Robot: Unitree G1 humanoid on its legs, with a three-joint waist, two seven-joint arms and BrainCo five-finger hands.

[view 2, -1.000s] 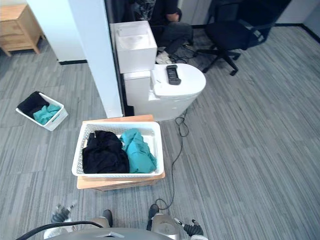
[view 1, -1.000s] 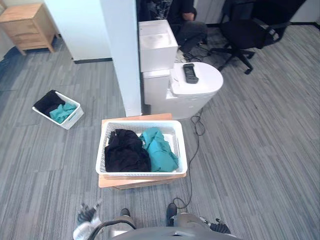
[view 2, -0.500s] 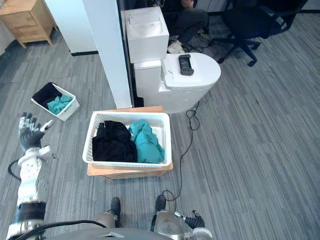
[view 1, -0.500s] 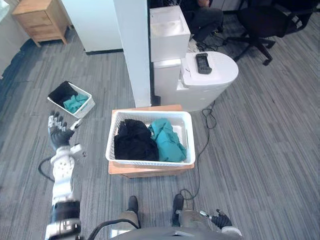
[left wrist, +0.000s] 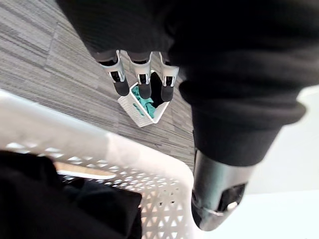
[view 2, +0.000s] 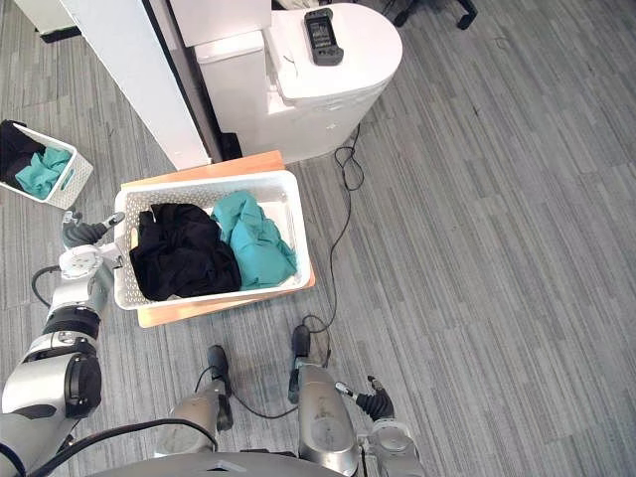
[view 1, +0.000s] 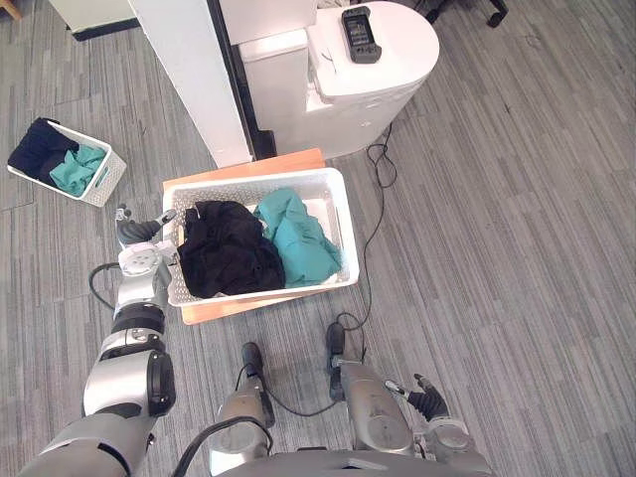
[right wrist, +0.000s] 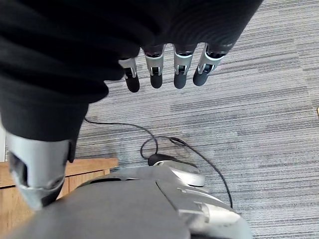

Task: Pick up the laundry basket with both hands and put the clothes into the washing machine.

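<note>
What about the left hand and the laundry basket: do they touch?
Cannot tell. In the left eye view the left hand has its thumb at the rim of the laundry basket; neither contact nor gap is plain.

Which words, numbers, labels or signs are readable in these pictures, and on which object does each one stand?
None can be read.
Dark handheld device lying on the white machine: any marks on it are too small to read.
Laundry basket and small basket: no label visible.
</note>
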